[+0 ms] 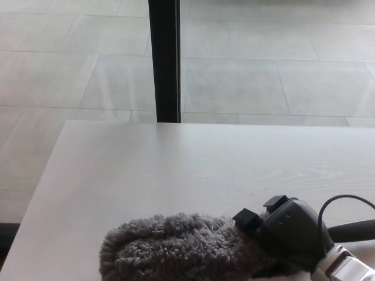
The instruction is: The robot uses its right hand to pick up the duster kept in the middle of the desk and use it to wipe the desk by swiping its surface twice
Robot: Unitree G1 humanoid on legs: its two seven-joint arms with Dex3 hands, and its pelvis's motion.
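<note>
Robot hand (290,234) (the right one) clamped around grey duster (176,249). Lying flat near counter's (146,170) front edge.

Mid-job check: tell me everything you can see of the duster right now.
The duster has a fluffy grey head that looks like microfibre or wool, lying flat along the near edge of the pale desk, its rounded tip pointing to the robot's left. A slim black handle sticks out to the right. The right hand is closed around the neck, hiding that part. The bottom frame edge crops the head.
</note>
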